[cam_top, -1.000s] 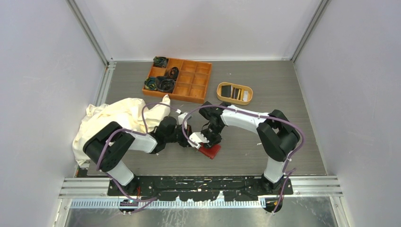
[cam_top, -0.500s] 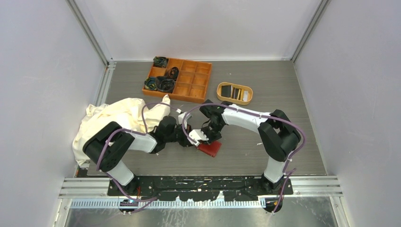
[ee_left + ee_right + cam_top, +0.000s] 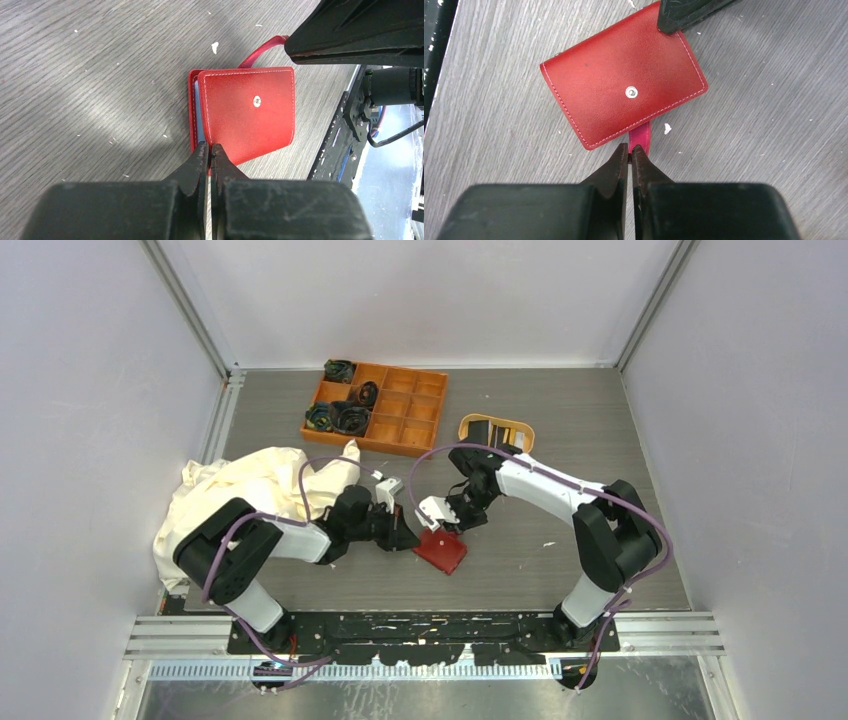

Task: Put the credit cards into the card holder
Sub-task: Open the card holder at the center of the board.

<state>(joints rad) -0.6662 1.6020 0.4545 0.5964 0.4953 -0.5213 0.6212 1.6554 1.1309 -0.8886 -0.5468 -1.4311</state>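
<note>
Right gripper (image 3: 630,150) pinched red strap tab (image 3: 640,134) of small red leather folding card holder (image 3: 614,85), closed on grey wood-grain table (image 3: 774,125). Left gripper (image 3: 209,150) fully closed, tips at holder's corner.

The small red leather-like folding card holder (image 3: 624,95), white-stitched with a metal snap stud on its cover, lies closed and flat on the grey wood-grain table (image 3: 774,125), its narrow red tab sticking out from one long edge, while the dark flat credit cards (image 3: 480,429) lie well apart in a tan oval tray (image 3: 466,422), partly hidden.
</note>
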